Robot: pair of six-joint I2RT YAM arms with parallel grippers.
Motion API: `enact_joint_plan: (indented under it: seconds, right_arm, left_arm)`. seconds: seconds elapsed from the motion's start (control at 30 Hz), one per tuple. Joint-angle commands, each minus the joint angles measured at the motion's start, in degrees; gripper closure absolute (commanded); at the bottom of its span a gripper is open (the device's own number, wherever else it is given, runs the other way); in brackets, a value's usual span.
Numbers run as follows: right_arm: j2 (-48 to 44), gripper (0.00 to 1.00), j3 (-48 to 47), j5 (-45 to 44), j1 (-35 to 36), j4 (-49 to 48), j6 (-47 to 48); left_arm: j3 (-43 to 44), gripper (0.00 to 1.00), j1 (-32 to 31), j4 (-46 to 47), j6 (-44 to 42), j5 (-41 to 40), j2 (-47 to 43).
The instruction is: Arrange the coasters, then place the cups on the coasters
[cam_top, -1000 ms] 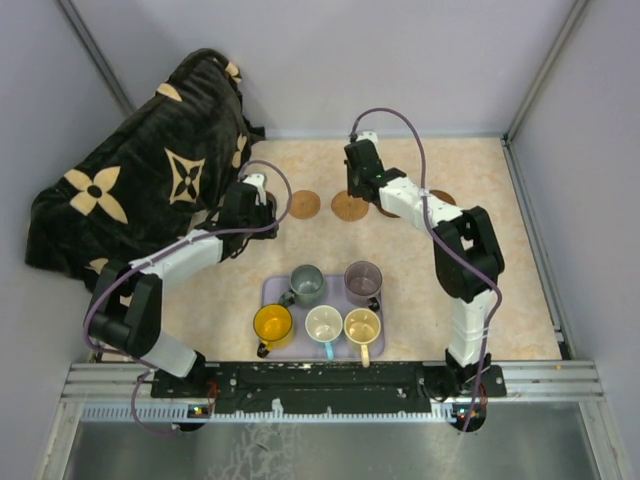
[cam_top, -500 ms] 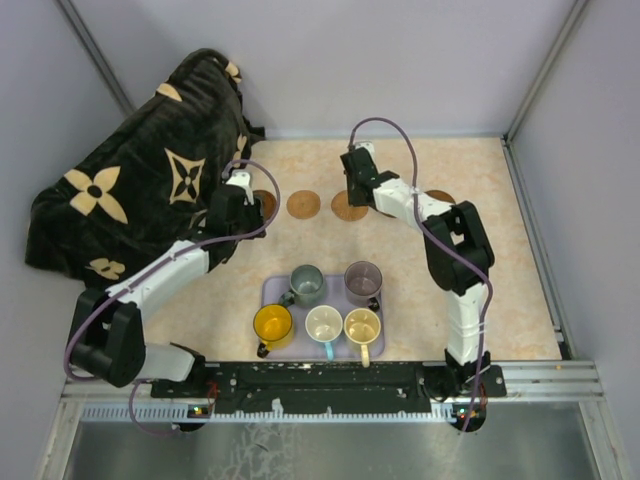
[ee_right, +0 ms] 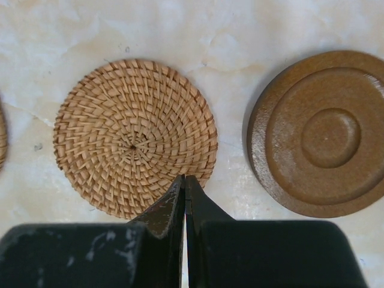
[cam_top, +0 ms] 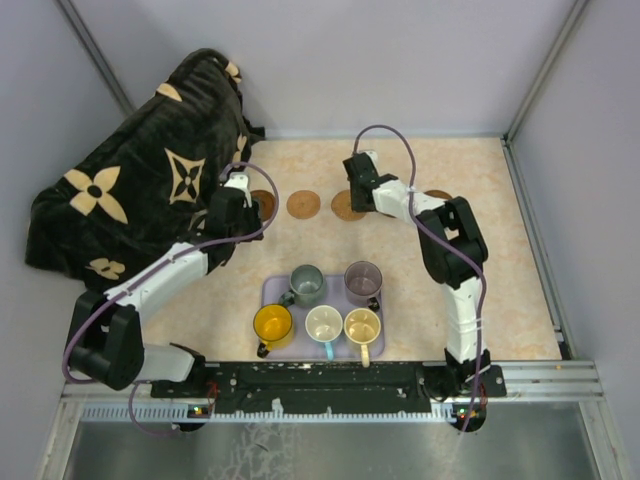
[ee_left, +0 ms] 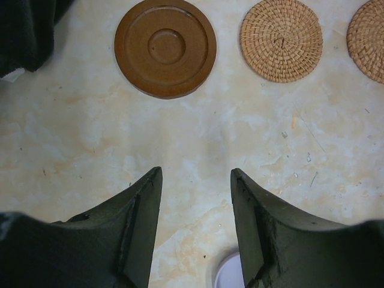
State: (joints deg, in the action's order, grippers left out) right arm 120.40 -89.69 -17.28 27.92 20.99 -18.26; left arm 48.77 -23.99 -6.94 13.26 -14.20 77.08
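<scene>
Across the back of the table lie the coasters: a dark wooden one point(cam_top: 264, 203) point(ee_left: 165, 48), a woven one point(cam_top: 303, 204) point(ee_left: 281, 39), a second woven one point(cam_top: 346, 207) point(ee_right: 135, 137), and two more wooden ones point(ee_right: 318, 133) point(cam_top: 440, 196) that the right arm partly hides from above. My left gripper point(cam_top: 233, 222) point(ee_left: 197, 174) is open and empty, short of the dark coaster. My right gripper point(cam_top: 360, 190) point(ee_right: 184, 177) is shut, its tip at the near edge of the second woven coaster. The cups stand on the tray: grey-green point(cam_top: 306, 284), mauve point(cam_top: 363, 281), yellow-orange point(cam_top: 272, 324), cream point(cam_top: 324, 325), pale yellow point(cam_top: 361, 326).
A lavender tray point(cam_top: 271, 290) holds the cups at the front middle; a pale corner, probably its own, shows between my left fingers point(ee_left: 231, 273). A black blanket with tan flowers point(cam_top: 140, 190) point(ee_left: 24, 30) is heaped at the back left. Walls enclose the table.
My left gripper has drawn back to the left, uncovering the dark wooden coaster. The right gripper has come down to the woven coaster and stays shut.
</scene>
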Motion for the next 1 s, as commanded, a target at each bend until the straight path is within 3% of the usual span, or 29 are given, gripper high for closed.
enact_joint_plan:
  seconds: [0.0, 0.6, 0.97]
  right_arm:
    - [1.94, 1.00, -2.30, 2.77, -0.28, -0.47, -1.14]
    - [3.14, 1.00, -4.53, 2.84, -0.19, 1.07, -1.00]
    - [-2.72, 1.00, -11.11, -2.03, -0.80, 4.45, 1.84]
  left_arm:
    - [-1.40, 0.44, 0.26, -0.19, 0.18, -0.83, -0.83]
    - [-2.01, 0.43, 0.26, -1.02, 0.02, -1.88, -2.36]
    - [-2.52, 0.43, 0.26, -0.75, 0.70, -0.06, -6.10]
